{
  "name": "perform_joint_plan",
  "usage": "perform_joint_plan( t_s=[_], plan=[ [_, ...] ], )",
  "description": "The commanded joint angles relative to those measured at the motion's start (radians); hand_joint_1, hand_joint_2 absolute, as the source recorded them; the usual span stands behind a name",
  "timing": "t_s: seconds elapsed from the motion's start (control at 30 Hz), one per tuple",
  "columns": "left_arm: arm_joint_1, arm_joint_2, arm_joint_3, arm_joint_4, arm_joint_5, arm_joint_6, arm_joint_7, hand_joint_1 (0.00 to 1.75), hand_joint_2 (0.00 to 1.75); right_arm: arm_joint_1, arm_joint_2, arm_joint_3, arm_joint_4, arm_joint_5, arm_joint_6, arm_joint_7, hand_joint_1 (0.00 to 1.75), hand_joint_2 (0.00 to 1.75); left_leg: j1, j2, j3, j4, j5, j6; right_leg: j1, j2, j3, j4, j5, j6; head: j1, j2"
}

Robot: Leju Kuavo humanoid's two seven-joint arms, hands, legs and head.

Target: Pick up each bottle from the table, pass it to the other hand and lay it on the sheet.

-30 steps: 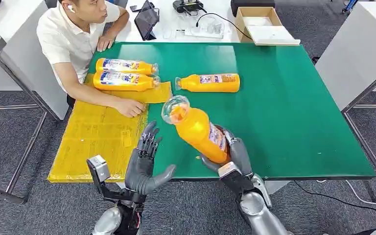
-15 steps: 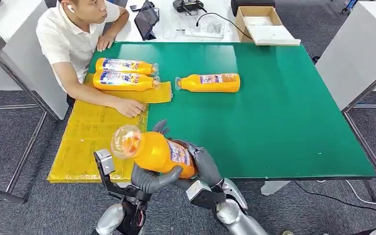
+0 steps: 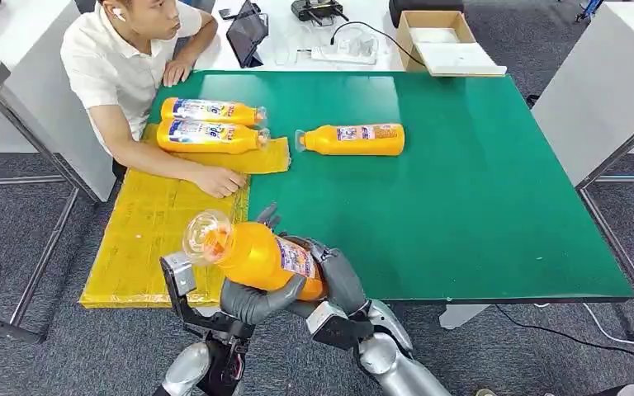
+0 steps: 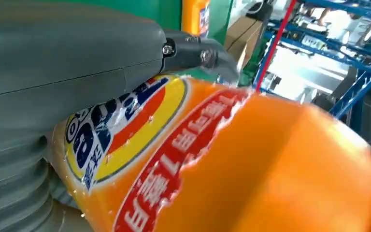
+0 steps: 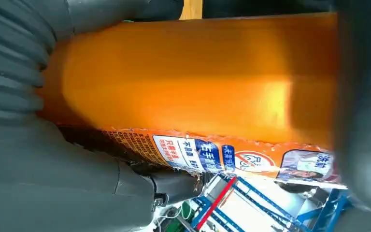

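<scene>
A yellow sheet (image 3: 153, 235) is lying along the left edge of the green table (image 3: 479, 206), overhanging it at the near left corner. A person (image 3: 120, 70) is sitting at the far left corner, resting one hand (image 3: 219, 181) on the sheet. Two orange bottles (image 3: 212, 124) are lying side by side on the far end of the sheet, caps pointing right.

At the near edge of the table, just right of the sheet, the robot is holding an orange bottle (image 3: 260, 256) in the air on its side, with its clear cap (image 3: 206, 238) pointing left over the sheet's near right corner. The left hand (image 3: 252, 299) is cupping the bottle from below, with its thumb wrapped up across the body near the label; in the left wrist view a grey finger (image 4: 67, 72) is lying along the label of the bottle (image 4: 251, 164). The right hand (image 3: 334, 276) is gripping the base end of the same bottle; in the right wrist view its dark fingers (image 5: 362, 106) are wrapping around the orange body (image 5: 198, 82). So both hands are gripping this bottle at once.

Further right, toward the far middle of the table, a fourth bottle (image 3: 353, 139) is lying on its side on the bare green surface, cap pointing left, well apart from the hands.

A cardboard box (image 3: 442, 41) is sitting on a white table beyond the far edge.
</scene>
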State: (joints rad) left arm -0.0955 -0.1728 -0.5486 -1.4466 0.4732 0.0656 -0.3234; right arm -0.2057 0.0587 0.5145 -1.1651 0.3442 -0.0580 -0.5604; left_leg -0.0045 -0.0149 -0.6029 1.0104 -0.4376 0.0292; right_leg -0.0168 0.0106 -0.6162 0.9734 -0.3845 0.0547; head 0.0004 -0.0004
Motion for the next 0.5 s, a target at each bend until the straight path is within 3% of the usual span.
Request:
perform_joint_plan(
  t_s=[0.03, 0.07, 0.1, 0.2, 0.23, 0.5],
  plan=[
    [-0.057, 0.021, 0.003, 0.049, 0.012, -0.029, -0.006, 1.75, 1.75, -0.008, 0.002, 0.071, 0.101, -0.019, 0.038, 0.001, 1.24, 1.75, 0.001, 0.000, 0.006, -0.001, -0.002, -0.002, 0.002, -0.002, 0.006, -0.001, -0.002, -0.002, 0.000, 0.000],
    [-0.054, 0.024, 0.009, 0.047, 0.019, -0.038, -0.002, 1.75, 1.75, -0.007, 0.002, 0.068, 0.100, -0.024, 0.041, 0.004, 0.26, 1.75, 0.001, 0.000, 0.003, -0.001, -0.001, -0.001, 0.001, -0.002, 0.004, -0.001, -0.001, -0.002, 0.000, 0.000],
    [-0.049, 0.032, 0.016, 0.044, 0.030, -0.055, 0.003, 1.75, 1.75, -0.002, 0.001, 0.061, 0.100, -0.030, 0.041, 0.008, 0.00, 1.75, 0.001, 0.000, 0.005, -0.001, -0.002, -0.002, 0.002, -0.002, 0.006, -0.001, -0.002, -0.002, 0.000, 0.000],
    [-0.019, 0.070, 0.066, 0.042, 0.044, -0.079, -0.001, 1.75, 1.75, 0.023, -0.002, 0.040, 0.083, -0.043, 0.034, 0.013, 0.00, 1.75, 0.001, 0.001, 0.005, -0.002, -0.001, -0.002, 0.001, -0.001, 0.005, -0.002, -0.001, -0.002, 0.000, 0.000],
    [-0.002, 0.078, 0.099, 0.041, 0.032, -0.086, 0.003, 1.75, 1.75, 0.042, -0.005, 0.026, 0.064, -0.045, 0.032, 0.015, 0.00, 0.00, 0.001, 0.001, 0.006, -0.002, -0.002, -0.002, 0.002, -0.001, 0.006, -0.002, -0.002, -0.003, 0.000, 0.000],
    [0.061, 0.091, 0.201, -0.002, -0.108, -0.091, -0.013, 1.75, 1.75, 0.128, -0.019, -0.057, -0.011, -0.043, 0.007, 0.001, 0.00, 0.00, 0.001, 0.001, 0.004, -0.001, -0.001, -0.002, 0.001, -0.001, 0.004, -0.001, -0.002, -0.002, 0.000, 0.000]
  ],
)
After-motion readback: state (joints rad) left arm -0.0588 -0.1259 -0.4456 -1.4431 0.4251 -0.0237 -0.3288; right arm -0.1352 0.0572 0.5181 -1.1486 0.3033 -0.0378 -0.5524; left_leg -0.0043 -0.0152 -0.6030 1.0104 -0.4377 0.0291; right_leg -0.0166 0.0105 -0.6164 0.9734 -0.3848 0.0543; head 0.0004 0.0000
